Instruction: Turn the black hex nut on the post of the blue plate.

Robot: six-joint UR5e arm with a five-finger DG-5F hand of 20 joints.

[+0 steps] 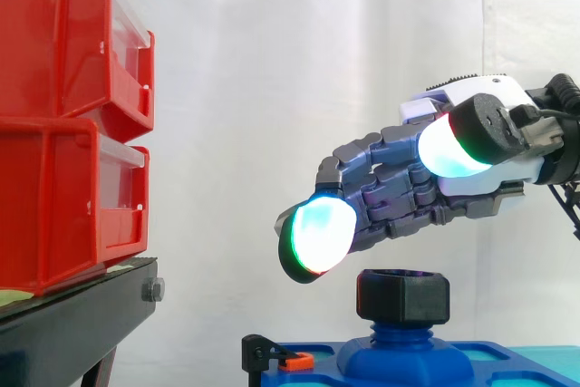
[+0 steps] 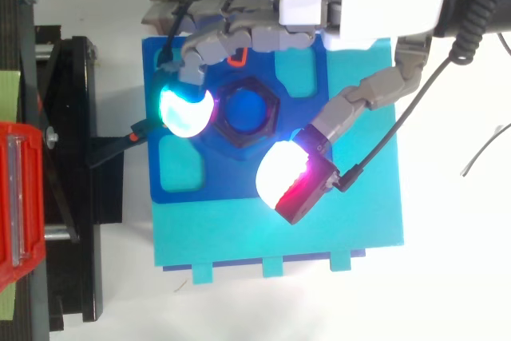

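The black hex nut [image 1: 403, 295] [image 2: 246, 109] sits on top of the blue post [image 1: 404, 330], which rises from the blue plate [image 2: 279, 173] [image 1: 517, 364]. My hand [image 1: 408, 183] [image 2: 263, 33] hovers just above the nut without touching it. Its fingers are relaxed and spread. One glowing fingertip [image 1: 314, 237] [image 2: 185, 111] hangs to the left of the nut, and the thumb's tip [image 2: 287, 177] [image 1: 453, 147] lies on the nut's other side. Nothing is held between them.
Two stacked red bins [image 1: 68, 124] stand on a black stand [image 1: 72, 324] at the left, close to the plate. A small black clip with an orange tab [image 1: 290, 360] sits at the plate's left edge. A white curtain hangs behind.
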